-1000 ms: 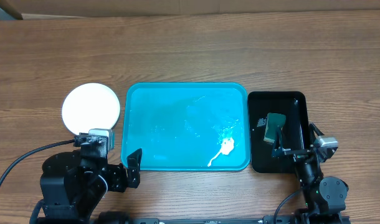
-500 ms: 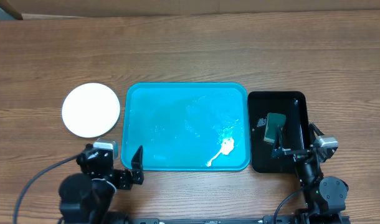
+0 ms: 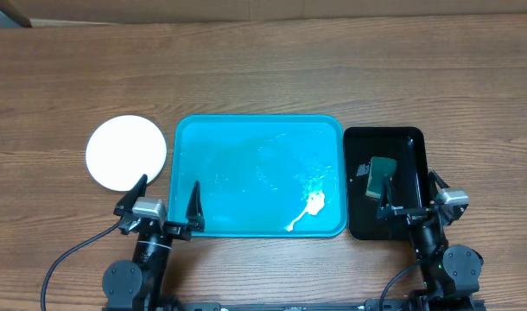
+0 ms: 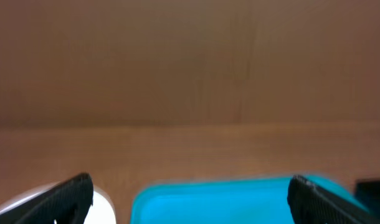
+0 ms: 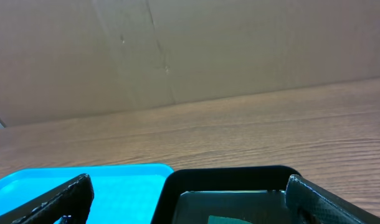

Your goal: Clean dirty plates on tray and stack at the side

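Note:
A white plate (image 3: 126, 153) lies on the table left of the turquoise tray (image 3: 246, 138); I cannot tell whether more plates lie under it. The tray holds only a white smear (image 3: 312, 206) near its front right. My left gripper (image 3: 166, 204) is open and empty at the tray's front left corner, pointing away from me. In the left wrist view the plate's edge (image 4: 28, 205) and the tray (image 4: 227, 199) show between the fingers (image 4: 190, 200). My right gripper (image 3: 410, 200) is open and empty at the front of the black tray (image 3: 415, 147).
The black tray holds a green sponge (image 3: 382, 174), its top just showing in the right wrist view (image 5: 233, 219) between the open fingers (image 5: 190, 199). That view also shows the black tray's rim (image 5: 227, 174) and the turquoise tray (image 5: 115, 186). Cardboard stands behind the table.
My left arm has come down a little and turned its gripper forward, fingers now spread at the tray's front left corner. The plate is almost fully uncovered. The right arm has not moved.

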`<state>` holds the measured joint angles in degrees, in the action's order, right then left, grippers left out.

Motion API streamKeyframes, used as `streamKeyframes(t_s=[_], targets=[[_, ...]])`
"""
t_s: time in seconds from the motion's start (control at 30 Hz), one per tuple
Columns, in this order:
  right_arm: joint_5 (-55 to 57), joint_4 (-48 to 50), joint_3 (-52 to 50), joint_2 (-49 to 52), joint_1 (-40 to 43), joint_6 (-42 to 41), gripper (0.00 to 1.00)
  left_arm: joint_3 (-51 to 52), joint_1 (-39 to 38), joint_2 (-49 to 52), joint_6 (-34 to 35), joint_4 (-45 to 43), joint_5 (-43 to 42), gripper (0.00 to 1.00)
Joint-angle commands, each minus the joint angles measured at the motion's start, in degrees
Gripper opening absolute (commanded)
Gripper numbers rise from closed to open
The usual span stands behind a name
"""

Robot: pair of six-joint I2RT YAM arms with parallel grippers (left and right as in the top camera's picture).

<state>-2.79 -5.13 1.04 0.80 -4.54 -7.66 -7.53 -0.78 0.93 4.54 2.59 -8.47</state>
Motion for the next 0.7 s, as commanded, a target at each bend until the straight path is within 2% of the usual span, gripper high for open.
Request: streamKeyframes(t_s=[0.0, 0.1, 0.2, 0.43, 0.67], targets=[[-0.3, 0.5, -0.6, -0.6, 0.2, 0.2, 1.0, 4.1, 0.0, -0.7, 0.8, -6.6, 1.7, 1.0], [-0.3, 0.5, -0.6, -0.6, 0.2, 0.2, 1.0, 7.4, 0.0, -0.7, 0.8, -13.8, 1.6, 1.0], [-0.3, 0.5, -0.6, -0.6, 0.2, 0.2, 1.0, 7.3, 0.0, -0.7, -1.6, -12.8, 1.9, 1.0], [-0.3, 0.5, -0.6, -0.6, 0.2, 0.2, 1.0, 7.3, 0.0, -0.7, -3.1, 0.7, 3.1, 1.0], [-0.3, 0.5, -0.6, -0.6, 0.2, 0.2, 1.0, 7.3, 0.0, -0.7, -3.1, 1.5, 3.3, 1.0]])
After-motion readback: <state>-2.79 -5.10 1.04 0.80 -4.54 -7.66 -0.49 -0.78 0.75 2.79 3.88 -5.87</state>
